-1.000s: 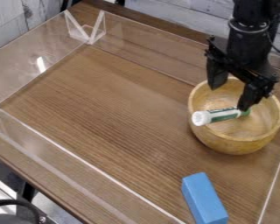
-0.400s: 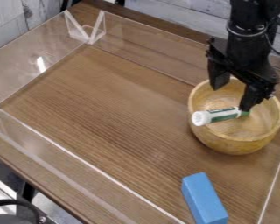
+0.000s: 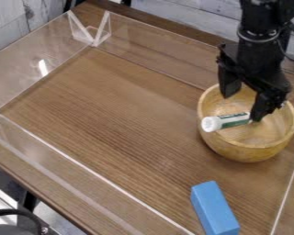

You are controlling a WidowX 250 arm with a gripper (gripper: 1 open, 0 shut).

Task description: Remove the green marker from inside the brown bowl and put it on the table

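The green marker (image 3: 231,119) lies inside the brown bowl (image 3: 250,143), its white cap end resting on the bowl's left rim and its green barrel pointing right. My gripper (image 3: 249,99) hangs over the bowl's far side, just above the marker, open with nothing between its black fingers. The right finger (image 3: 267,103) partly covers the marker's far end. The table (image 3: 113,110) is a brown wood-grain surface under the bowl.
A blue rectangular block (image 3: 215,207) lies on the table in front of the bowl. Low clear acrylic walls (image 3: 63,147) edge the table, with a clear corner piece (image 3: 91,29) at the back left.
The gripper has sunk very slightly toward the bowl. The marker and bowl have not moved.
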